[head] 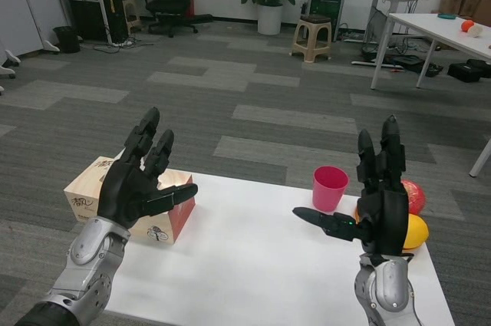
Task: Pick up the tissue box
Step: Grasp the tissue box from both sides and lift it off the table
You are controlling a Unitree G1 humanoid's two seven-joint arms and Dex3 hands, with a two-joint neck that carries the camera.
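Your tissue box (pixel 88 197) sits at the worktop's (pixel 253 265) far left corner, not yet lifted. Your left hand (pixel 138 180) hovers in front of it, fingers spread, holding nothing. Your right hand (pixel 380 199) waits open near the pink cup (pixel 329 187). The whole grasp remains.

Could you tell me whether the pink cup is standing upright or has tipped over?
Upright. The pink cup stands on its base on the table, its open rim facing up. Whether anything is inside cannot be told.
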